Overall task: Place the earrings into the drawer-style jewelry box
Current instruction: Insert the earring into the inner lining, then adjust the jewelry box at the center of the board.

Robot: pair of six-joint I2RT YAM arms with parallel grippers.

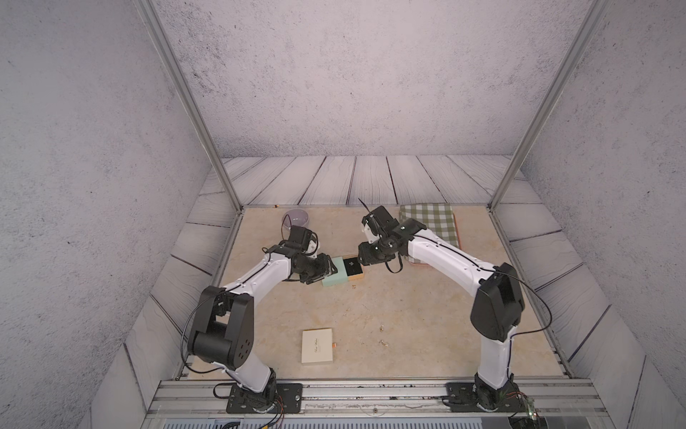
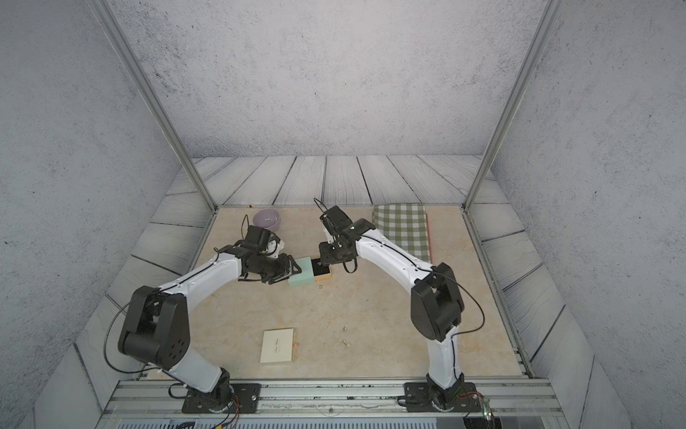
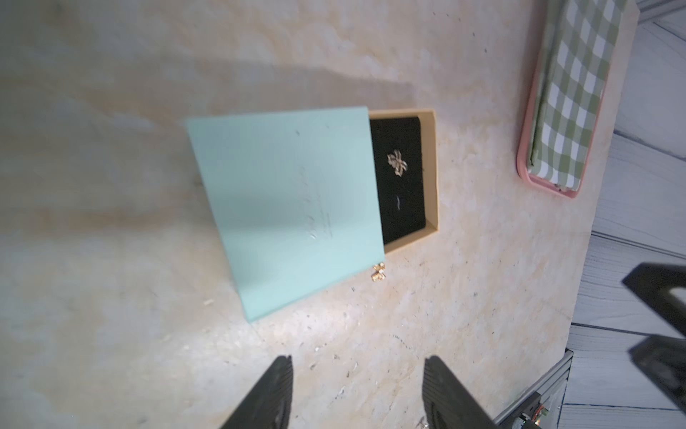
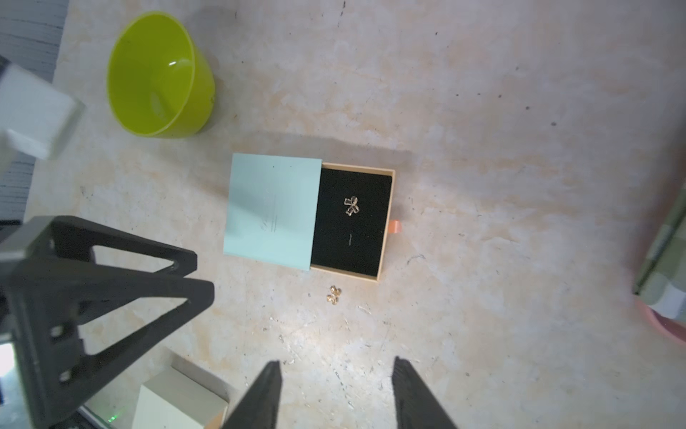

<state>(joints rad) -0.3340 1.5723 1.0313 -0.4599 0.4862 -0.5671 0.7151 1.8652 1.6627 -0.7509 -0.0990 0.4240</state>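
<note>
Now, drawer (image 4: pixel 350 223): one bow earring (image 4: pixel 351 205) on black lining.
Right gripper (image 4: pixel 336 393): parted, empty, apart from it.
Left gripper (image 3: pixel 356 393): parted, empty.

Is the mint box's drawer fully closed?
No: in the right wrist view the drawer sticks out of the mint sleeve, with one earring on its black pad.

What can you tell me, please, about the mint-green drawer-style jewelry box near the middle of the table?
The mint-green drawer-style jewelry box is a flat square cardboard sleeve with faint lettering on top, lying flat on the beige table. Its tan drawer is slid partly out, showing a black velvety lining and a small orange pull tab. One bow-shaped gold earring rests on the lining; another lies on the table just beside the box. Neither hand touches it.
</note>
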